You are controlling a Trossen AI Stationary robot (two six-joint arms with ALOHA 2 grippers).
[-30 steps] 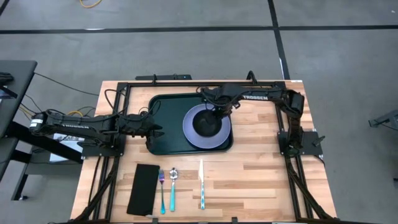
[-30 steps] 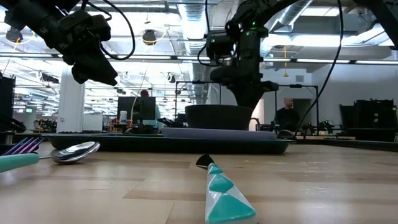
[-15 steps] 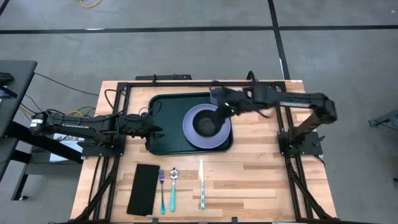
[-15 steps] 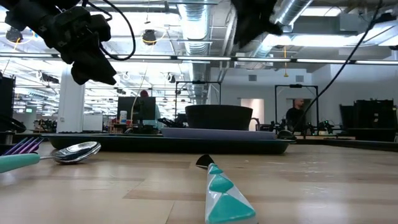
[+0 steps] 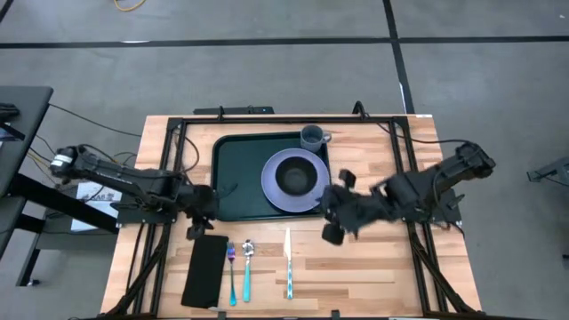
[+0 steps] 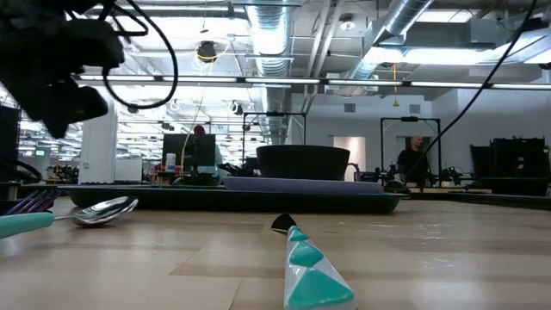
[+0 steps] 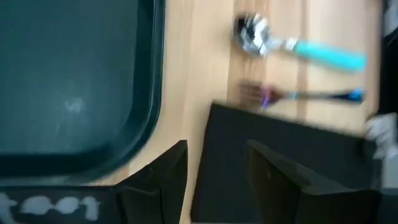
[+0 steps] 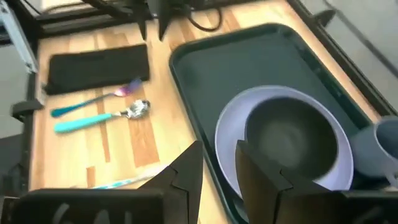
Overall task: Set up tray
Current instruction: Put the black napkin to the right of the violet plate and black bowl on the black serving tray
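Note:
The dark green tray [image 5: 240, 169] lies at the table's far middle. On it sits a lavender plate [image 5: 271, 173] holding a dark bowl [image 5: 295, 178], and a grey cup [image 5: 311, 138] stands at the tray's far right corner. My left gripper [image 7: 214, 155] is open, tipped down over the far end of the black napkin [image 7: 292, 155], just off the tray's near left corner. My right gripper [image 8: 219, 163] is open and holds nothing. It hangs high over the bare wood beside the tray's near right corner [image 5: 333, 218] and looks back at the bowl [image 8: 289, 134].
Near the front edge lie the napkin [image 5: 204, 267], a fork [image 5: 231, 271], a teal-handled spoon [image 5: 247, 267] and a knife [image 5: 288, 262], side by side. Black frame rails [image 5: 169, 169] run along the table's left, right and far sides. Bare wood shows at the near right.
My right gripper has risen off the bowl and swung toward the near edge, clear of the tray, leaving the cup in view. My left gripper has moved toward the near edge and tipped down over the napkin's far end.

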